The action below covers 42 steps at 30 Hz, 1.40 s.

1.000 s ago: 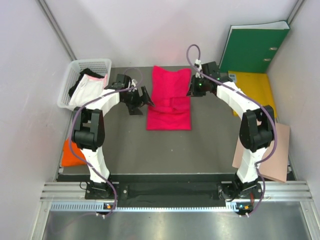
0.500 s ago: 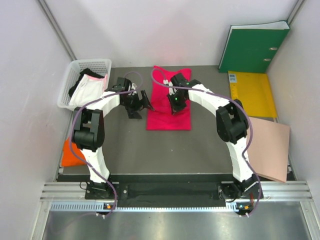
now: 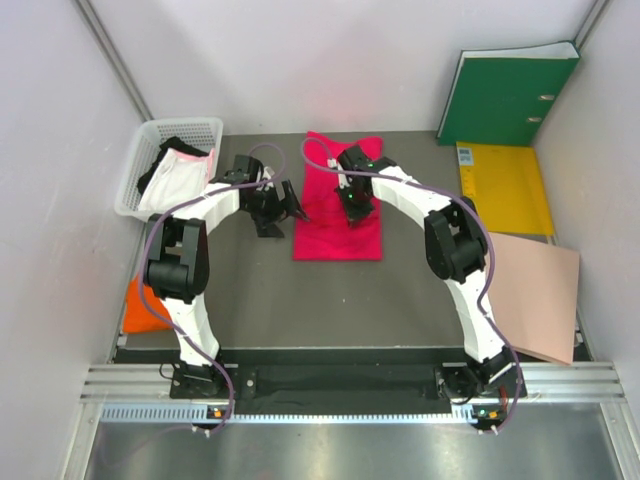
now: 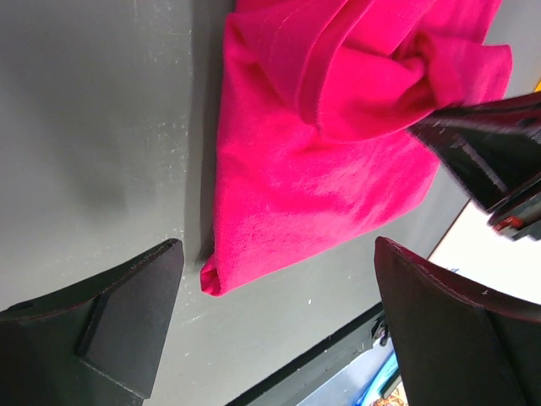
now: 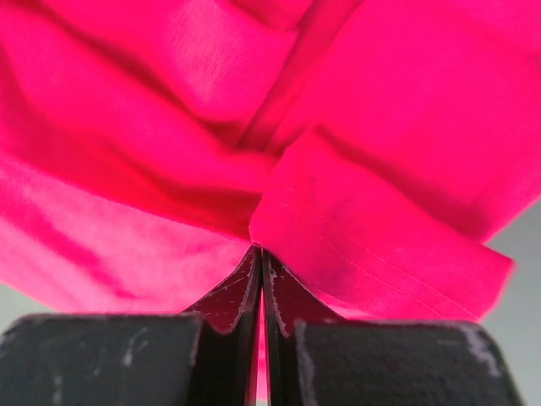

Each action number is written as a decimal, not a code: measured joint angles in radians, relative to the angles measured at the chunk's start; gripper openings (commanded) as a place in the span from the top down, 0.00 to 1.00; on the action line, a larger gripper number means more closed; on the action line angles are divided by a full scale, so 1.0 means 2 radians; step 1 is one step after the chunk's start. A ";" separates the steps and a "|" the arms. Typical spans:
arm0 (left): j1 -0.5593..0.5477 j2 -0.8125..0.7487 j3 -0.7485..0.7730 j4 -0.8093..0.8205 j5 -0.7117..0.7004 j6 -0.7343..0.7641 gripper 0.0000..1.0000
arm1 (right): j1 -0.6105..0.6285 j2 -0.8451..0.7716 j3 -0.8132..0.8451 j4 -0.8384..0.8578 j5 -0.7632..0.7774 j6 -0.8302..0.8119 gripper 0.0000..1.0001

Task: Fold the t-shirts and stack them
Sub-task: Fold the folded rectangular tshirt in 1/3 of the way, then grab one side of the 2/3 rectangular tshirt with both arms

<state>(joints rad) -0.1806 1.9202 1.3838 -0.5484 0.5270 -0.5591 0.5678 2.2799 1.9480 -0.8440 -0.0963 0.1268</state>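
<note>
My right claw [image 5: 260, 254] is clenched on a pinch of the magenta t-shirt [image 3: 335, 235], which lies as a long, partly folded strip in the middle of the bench [image 3: 260, 300]; my left claw [image 4: 277, 249] is spread wide, grasping nothing, just beside the shirt's left edge; an orange t-shirt [image 3: 140, 308] sits folded at the bench's near left edge; a whitish-pink garment [image 3: 175, 172] and a black garment [image 3: 178, 146] lie in the basket [image 3: 135, 190]; I judge one shirt done, this fold midway, and two more plus the stacking left.
</note>
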 measured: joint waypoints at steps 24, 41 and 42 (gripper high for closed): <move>0.000 -0.053 -0.109 0.032 -0.001 -0.006 0.01 | -0.020 -0.049 -0.062 0.151 0.138 0.076 0.42; -0.032 -0.028 -0.145 0.121 0.015 -0.058 0.49 | -0.165 -0.199 -0.340 0.147 -0.134 0.198 0.35; -0.033 -0.025 -0.144 0.122 0.015 -0.059 0.56 | -0.163 -0.191 -0.340 0.147 -0.148 0.204 0.36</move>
<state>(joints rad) -0.2474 1.8694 1.0958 -0.3046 0.5571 -0.6765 0.2420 1.8984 1.2671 -0.5507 -0.3920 0.5346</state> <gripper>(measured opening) 0.581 0.651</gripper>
